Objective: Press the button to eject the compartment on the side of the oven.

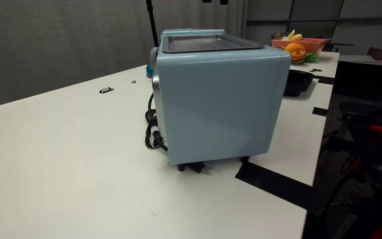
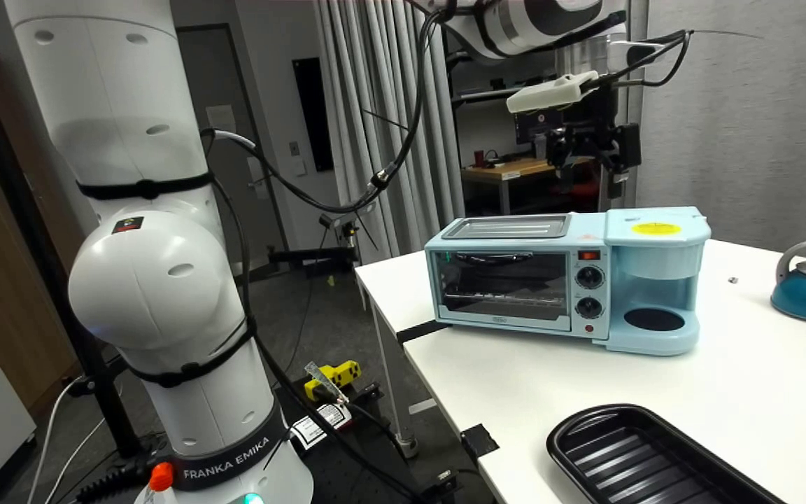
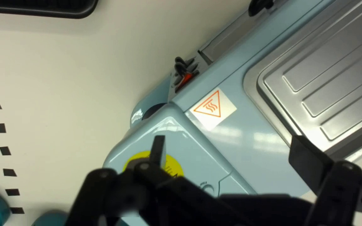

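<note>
All views share the oven, wrist view overhead.

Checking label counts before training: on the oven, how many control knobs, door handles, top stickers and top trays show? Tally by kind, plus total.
Control knobs: 2
Door handle: 1
Top stickers: 2 (one white, one yellow)
Grey metal top tray: 1
Total on the oven: 6

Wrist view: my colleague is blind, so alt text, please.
Open black jaws hover over a pale blue oven, partly hiding its yellow sticker. On top are a metal tray and heat-warning label; a black pan shows upper left.
</note>
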Robot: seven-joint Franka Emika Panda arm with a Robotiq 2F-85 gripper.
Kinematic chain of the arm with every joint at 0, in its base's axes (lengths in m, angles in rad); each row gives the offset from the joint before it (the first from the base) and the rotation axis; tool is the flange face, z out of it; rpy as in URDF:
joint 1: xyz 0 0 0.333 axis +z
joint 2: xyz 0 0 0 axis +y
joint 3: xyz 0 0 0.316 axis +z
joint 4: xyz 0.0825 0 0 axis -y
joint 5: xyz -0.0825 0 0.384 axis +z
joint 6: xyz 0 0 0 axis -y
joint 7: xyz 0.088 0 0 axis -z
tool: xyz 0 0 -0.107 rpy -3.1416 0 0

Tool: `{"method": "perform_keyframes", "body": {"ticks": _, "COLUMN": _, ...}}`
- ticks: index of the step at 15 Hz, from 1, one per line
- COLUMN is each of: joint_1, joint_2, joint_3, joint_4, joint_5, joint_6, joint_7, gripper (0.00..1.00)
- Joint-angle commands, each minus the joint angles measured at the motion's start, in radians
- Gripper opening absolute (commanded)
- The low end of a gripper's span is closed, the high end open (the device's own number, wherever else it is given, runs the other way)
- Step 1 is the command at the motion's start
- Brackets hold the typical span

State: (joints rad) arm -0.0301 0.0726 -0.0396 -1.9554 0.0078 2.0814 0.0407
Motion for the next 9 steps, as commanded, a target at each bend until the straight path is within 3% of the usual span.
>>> {"method": "perform_keyframes", "body": {"ticks": 1, "joint_1": 0.002, "joint_2": 0.066, "joint_3": 0.003, "joint_4": 0.082, "joint_5": -0.001, "joint_6": 0.009, "joint_7": 0.025, "gripper": 1.0}}
{"method": "perform_keyframes", "body": {"ticks": 9, "joint_1": 0.016, "joint_2": 0.157, "joint_3": 0.009, "joint_4": 0.186, "joint_5": -0.009, "joint_6": 0.007, "joint_7": 0.048, "gripper": 1.0}}
